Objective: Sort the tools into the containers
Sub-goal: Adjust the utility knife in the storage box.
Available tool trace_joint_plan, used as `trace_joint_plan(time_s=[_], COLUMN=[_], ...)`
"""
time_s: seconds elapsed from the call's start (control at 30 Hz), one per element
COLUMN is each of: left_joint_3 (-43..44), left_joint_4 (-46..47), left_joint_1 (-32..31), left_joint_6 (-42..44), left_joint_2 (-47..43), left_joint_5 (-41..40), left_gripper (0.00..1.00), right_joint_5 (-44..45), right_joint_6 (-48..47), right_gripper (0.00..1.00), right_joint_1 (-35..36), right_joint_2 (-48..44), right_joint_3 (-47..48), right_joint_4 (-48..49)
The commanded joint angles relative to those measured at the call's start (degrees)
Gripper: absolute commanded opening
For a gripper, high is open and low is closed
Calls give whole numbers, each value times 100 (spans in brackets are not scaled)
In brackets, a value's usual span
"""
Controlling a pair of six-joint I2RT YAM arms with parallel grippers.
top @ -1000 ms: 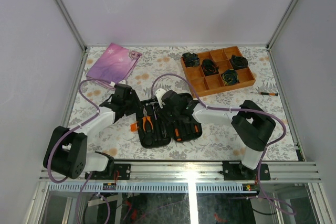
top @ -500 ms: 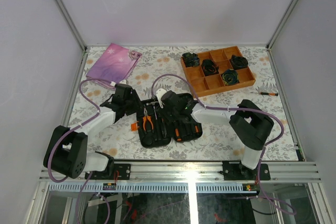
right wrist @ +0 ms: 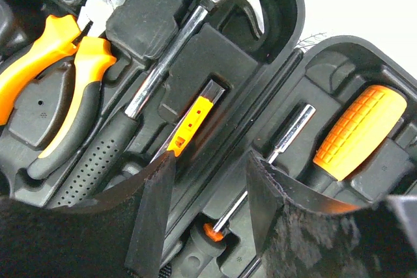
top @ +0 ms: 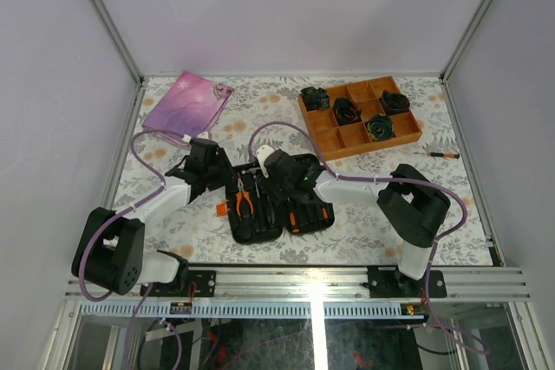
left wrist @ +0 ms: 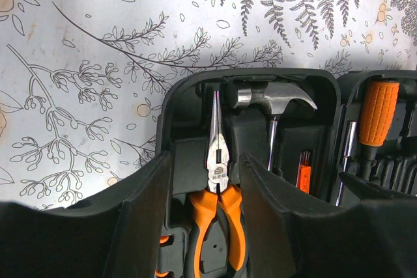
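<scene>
Tool case [top: 260, 224] open, stray screwdriver [top: 436, 154] overhead only

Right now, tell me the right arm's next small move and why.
Probably keep the right gripper down in the tool case and close it on a tool there. The gripper is open with nothing gripped.

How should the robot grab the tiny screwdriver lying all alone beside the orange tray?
Probably grab the screwdriver by its orange handle, coming straight down and pinching across it. It lies flat on the table with nothing touching it, so the top is the open side.
</scene>
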Motion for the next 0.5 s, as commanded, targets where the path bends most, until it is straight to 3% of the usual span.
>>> trace_joint_plan(time_s=[0.0,0.47], left_joint_3=[-122,-129], left_joint_4=[115,106], left_joint_1=[-79,-84], left_joint_6=[62,71], left_joint_2=[72,28], left_joint_5=[48,53], left_gripper=[45,44], right_joint_5=[296,368], right_joint_6=[86,439], right_gripper=[54,54], right_joint_1=[40,37], right_joint_2=[69,198], right_joint_3=[215,316], right_joint_4=[97,138])
